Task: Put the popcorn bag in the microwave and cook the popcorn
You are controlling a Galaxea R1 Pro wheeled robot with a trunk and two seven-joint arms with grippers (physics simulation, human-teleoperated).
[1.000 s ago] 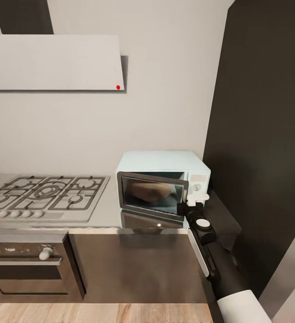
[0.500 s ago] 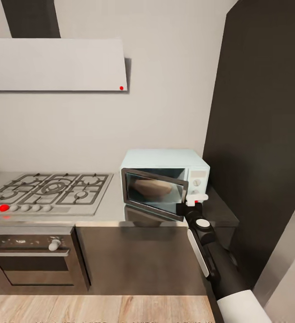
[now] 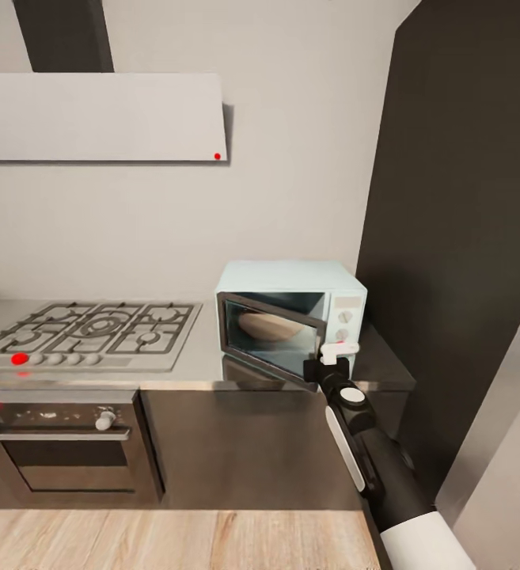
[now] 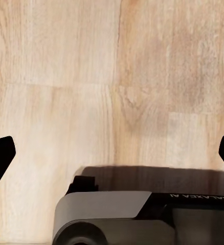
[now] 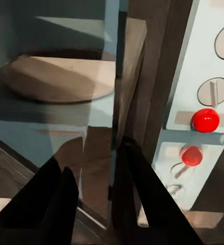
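Kitchen countertop (image 3: 204, 364) holds microwave (image 3: 291, 313), door (image 3: 269, 336) part open, right gripper (image 3: 328, 355) open with the door's edge just ahead; popcorn bag unseen, so loading and heating likely remain; left gripper (image 4: 112, 153) spread over floor (image 4: 91, 76).

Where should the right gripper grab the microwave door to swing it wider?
Take the door by its free edge nearest the knob panel, coming from the front. It stands ajar, hinged on the hob side, so that thin edge is exposed and fits between the fingers.

The pale mint-blue box microwave (image 3: 291, 313) is set at the right end of the glossy grey metallic countertop (image 3: 204, 360); the grey gas hob with black grates (image 3: 89, 332) is set at its left, above the dark oven (image 3: 58, 443).
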